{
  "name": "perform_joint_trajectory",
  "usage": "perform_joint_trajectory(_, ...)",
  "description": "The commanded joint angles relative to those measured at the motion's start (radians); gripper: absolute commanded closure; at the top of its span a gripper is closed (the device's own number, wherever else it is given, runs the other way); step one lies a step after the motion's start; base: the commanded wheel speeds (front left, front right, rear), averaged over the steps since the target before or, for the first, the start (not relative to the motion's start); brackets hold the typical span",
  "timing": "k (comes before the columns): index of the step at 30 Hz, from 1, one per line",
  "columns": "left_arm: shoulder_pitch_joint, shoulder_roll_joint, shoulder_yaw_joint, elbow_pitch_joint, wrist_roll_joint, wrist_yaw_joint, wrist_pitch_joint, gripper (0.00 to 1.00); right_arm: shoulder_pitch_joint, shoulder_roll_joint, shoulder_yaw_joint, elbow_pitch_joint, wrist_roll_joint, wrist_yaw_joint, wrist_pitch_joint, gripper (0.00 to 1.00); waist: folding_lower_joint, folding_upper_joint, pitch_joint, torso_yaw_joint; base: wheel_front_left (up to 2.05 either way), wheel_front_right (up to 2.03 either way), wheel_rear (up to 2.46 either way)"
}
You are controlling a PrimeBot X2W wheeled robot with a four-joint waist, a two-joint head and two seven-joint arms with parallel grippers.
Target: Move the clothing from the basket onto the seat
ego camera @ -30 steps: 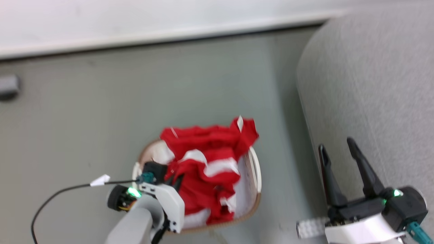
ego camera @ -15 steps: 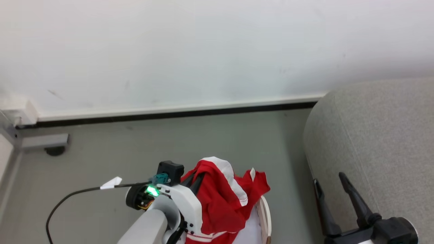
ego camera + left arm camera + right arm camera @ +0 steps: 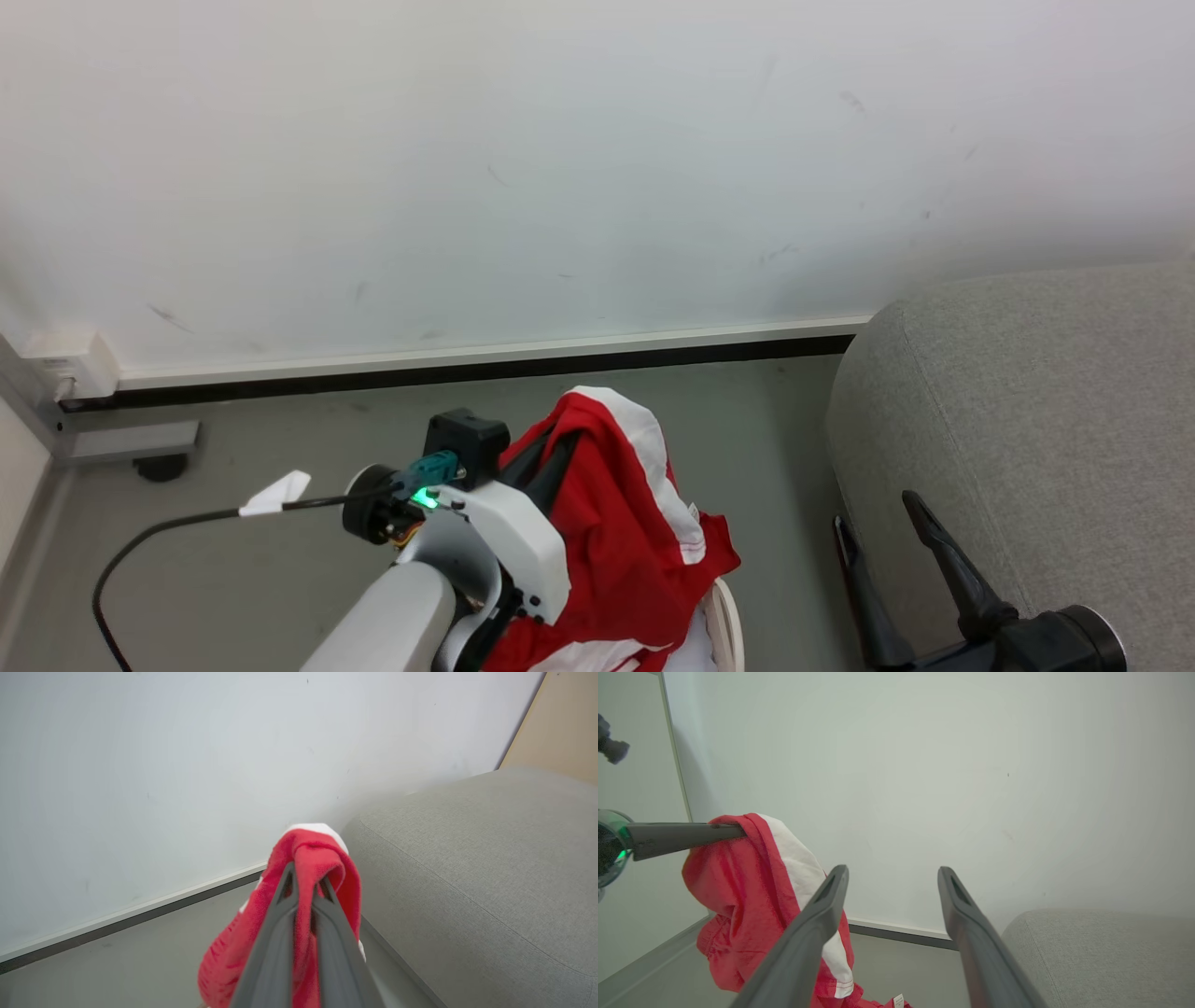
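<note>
Progress: first step judged done. Clothing is gripped and hangs in the air above the basket. Its lower folds run off the bottom edge of the head view, so I cannot tell whether the tail is clear of the rim.
Left gripper: fingers pressed together on a red fold, white band draped over the tips.
Right gripper: fingers spread, nothing between them, low beside the seat's front.
Remaining: carry to the robot's right, over the seat, then release. Clothing not yet on it, and well apart from it.
Seat surface: grey woven upholstery, rounded corner, broad and soft; judged an easy drop target.
Floor: smooth, grey-green.
Room: white scuffed wall, pale baseboard with a dark strip beneath. Black cable with a white tag trails from the left wrist.
</note>
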Motion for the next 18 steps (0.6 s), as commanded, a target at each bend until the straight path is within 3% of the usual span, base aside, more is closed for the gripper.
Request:
perform_joint_trajectory(1, 0.021, 0.014, 0.004, -0.040, -0.008, 0.005, 0.015, 1.00, -0.015, -0.003, 0.010, -0.005, -0.011, -0.002, 0.001, 0.00, 0.0002, -0.0001, 0.000, -0.001, 0.00, 0.00, 0.00)
perform_joint_trajectory(7, 0.051, 0.038, -0.002, -0.169, -0.011, 0.022, 0.063, 1.00, -0.057, -0.023, 0.075, -0.004, 0.008, -0.002, 0.001, 0.00, 0.0002, -0.0001, 0.000, -0.002, 0.00, 0.00, 0.00)
perform_joint_trajectory(18, 0.090, 0.039, -0.066, -0.319, -0.002, 0.019, 0.132, 1.00, -0.293, -0.189, 0.410, 0.146, 0.115, -0.002, 0.002, 0.00, 0.0002, -0.0001, 0.004, 0.001, 0.00, 0.00, 0.00)
